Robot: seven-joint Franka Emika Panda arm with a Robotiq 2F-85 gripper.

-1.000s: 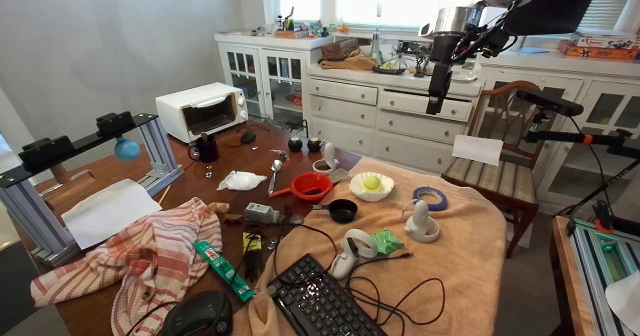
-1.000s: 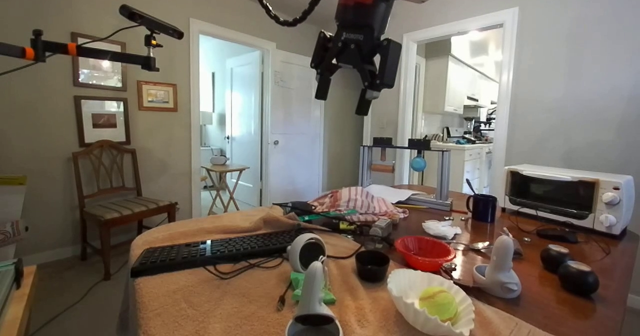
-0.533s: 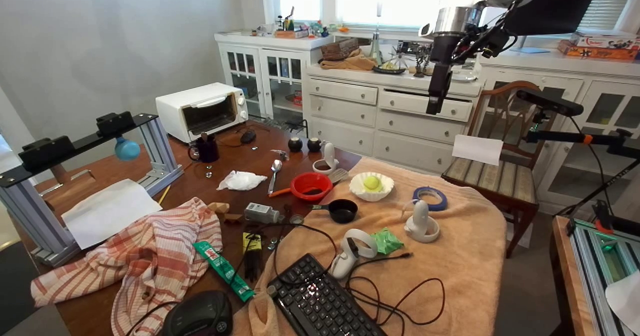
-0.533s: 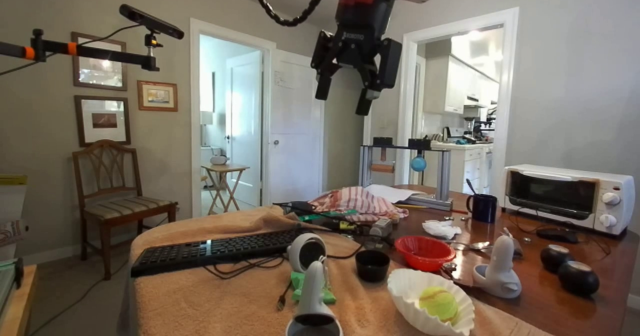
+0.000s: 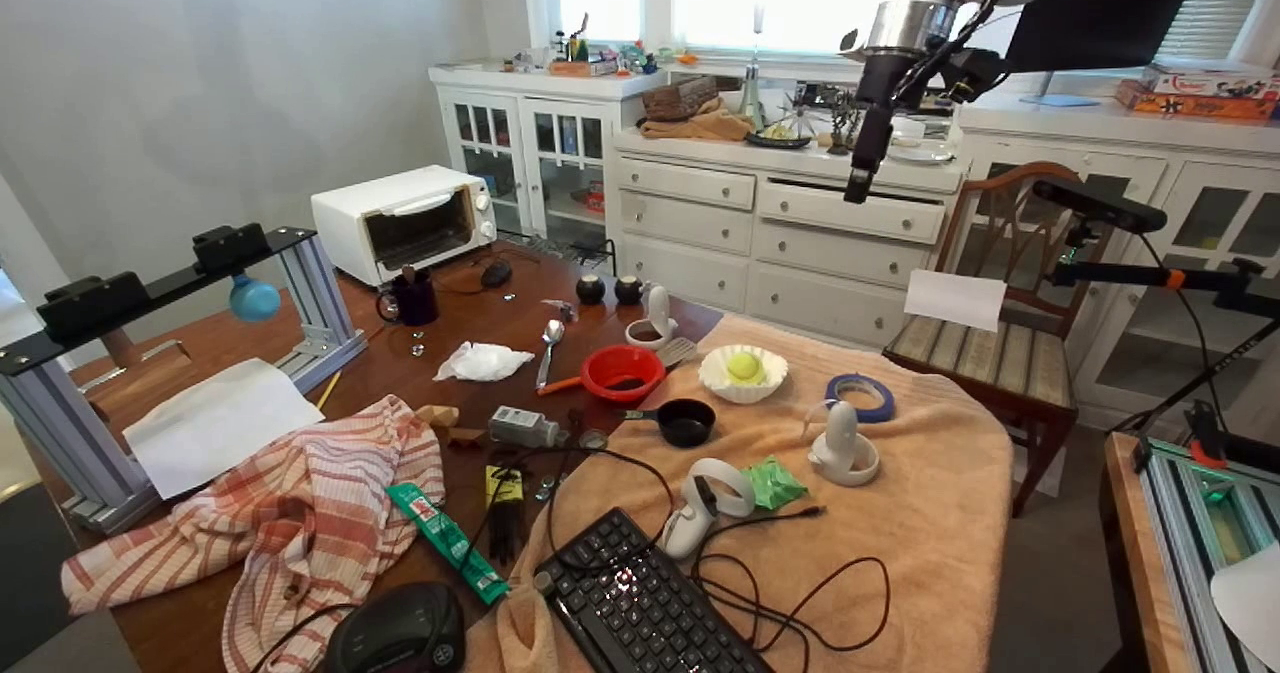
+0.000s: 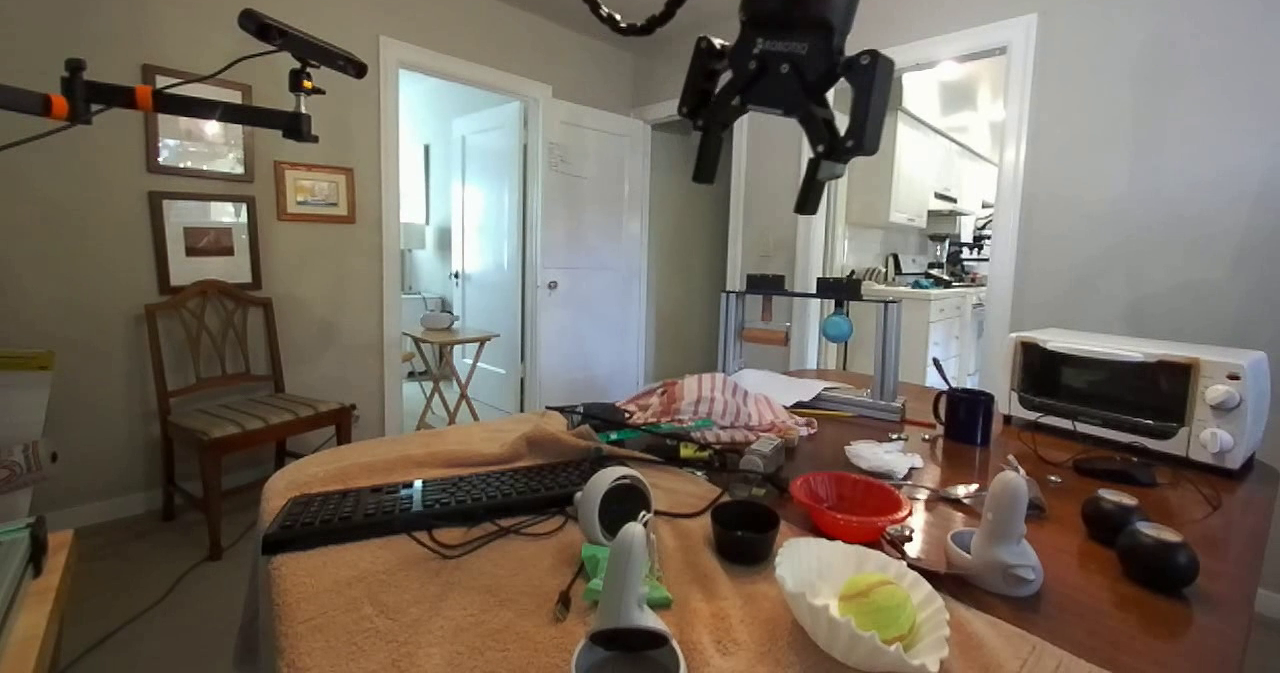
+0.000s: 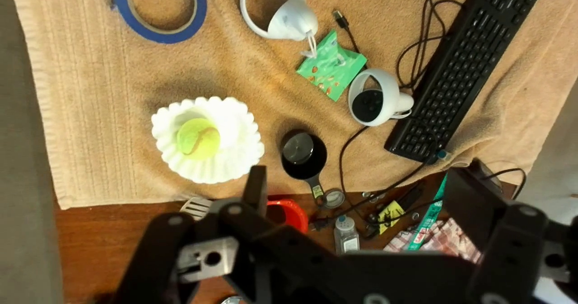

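Note:
My gripper hangs high above the table, open and empty, with its fingers wide apart. It also shows side-on in an exterior view and at the bottom of the wrist view. It touches nothing. In the wrist view a white fluted bowl holding a yellow-green tennis ball lies at the left. A black measuring cup sits on the tan towel. A red bowl is partly hidden behind a finger. A clear shaker bottle shows between the fingers.
Blue tape, white controllers, a green packet and a keyboard with loose cables lie on the towel. A white toaster oven, a dark mug, a metal frame and a striped cloth stand or lie beyond.
In the last half second the arm has moved: the gripper has shifted right and slightly up in an exterior view and has tilted. It stays open. The table things have not moved.

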